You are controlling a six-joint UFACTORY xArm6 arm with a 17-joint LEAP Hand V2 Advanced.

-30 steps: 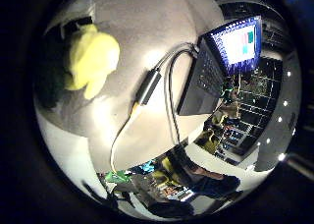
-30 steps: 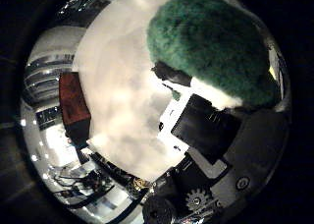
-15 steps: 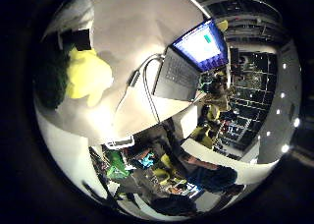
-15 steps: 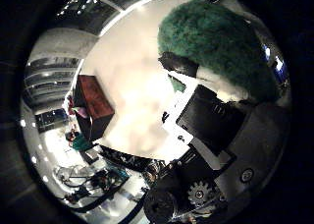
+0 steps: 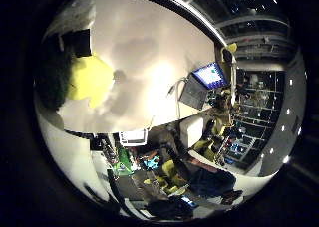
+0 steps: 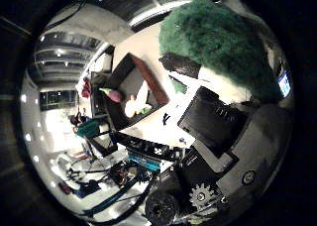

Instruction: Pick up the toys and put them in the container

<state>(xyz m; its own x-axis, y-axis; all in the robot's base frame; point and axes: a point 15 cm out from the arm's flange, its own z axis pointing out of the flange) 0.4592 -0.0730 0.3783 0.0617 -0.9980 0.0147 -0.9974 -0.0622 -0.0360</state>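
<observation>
A fuzzy green plush toy (image 6: 218, 37) fills much of the thumb side view, pressed close against my palm. My hand (image 6: 213, 122) is shut on it, with a black fingertip (image 6: 181, 65) curled against its underside. The little finger side view shows the same toy's yellow part (image 5: 89, 80) beside its green fur. The toy hangs well above the white table (image 5: 144, 53). A dark container with a red-brown rim (image 6: 153, 82) stands on the table below, with a pink toy (image 6: 115, 94) and a pale yellow one (image 6: 131, 106) inside.
An open laptop (image 5: 202, 85) with a lit screen sits near the table's far edge. A white crate (image 5: 132, 136) stands on the floor beside the table. Chairs, equipment and clutter surround the table.
Both views have pulled back from the table, so the hand has risen with the green toy still in it. The container now shows its inside and the laptop looks smaller.
</observation>
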